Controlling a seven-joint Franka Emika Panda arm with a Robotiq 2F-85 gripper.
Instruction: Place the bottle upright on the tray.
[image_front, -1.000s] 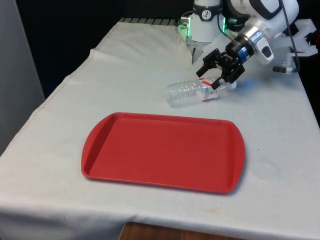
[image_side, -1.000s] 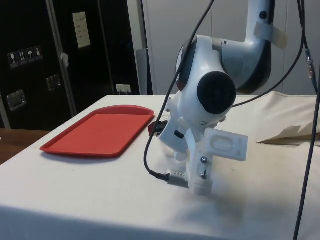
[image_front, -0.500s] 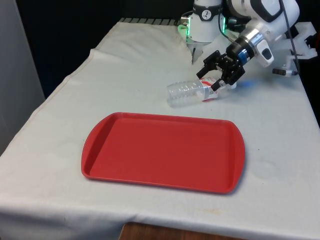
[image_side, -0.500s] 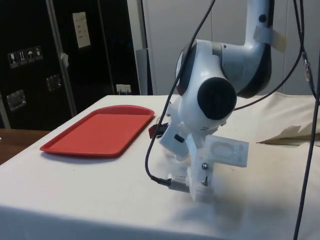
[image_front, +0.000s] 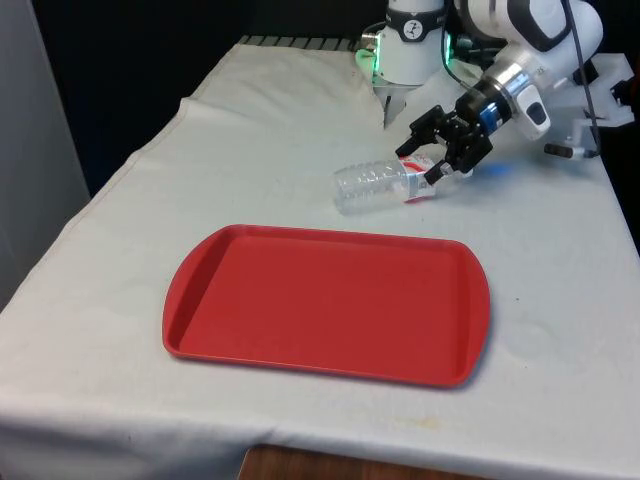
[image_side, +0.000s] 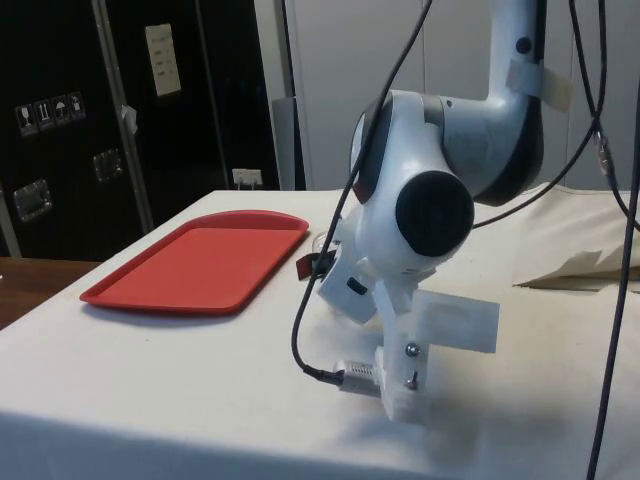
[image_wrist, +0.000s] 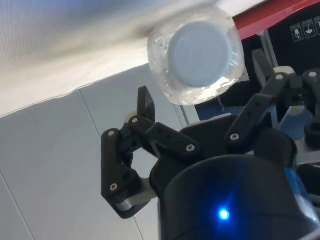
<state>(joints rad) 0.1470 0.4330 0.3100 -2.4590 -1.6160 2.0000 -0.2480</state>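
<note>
Between the spread end effector (image_front: 434, 160) fingers lies the bottle's (image_front: 385, 185) cap end.

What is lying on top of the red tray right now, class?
Nothing lies on the red tray; its whole surface shows bare. The bottle lies on its side on the cloth beyond it, cap end at the open hand.

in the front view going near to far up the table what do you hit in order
red tray → clear bottle lying on its side on the white cloth → end effector, open at the bottle's cap end → the arm's base at the table's far end
</note>
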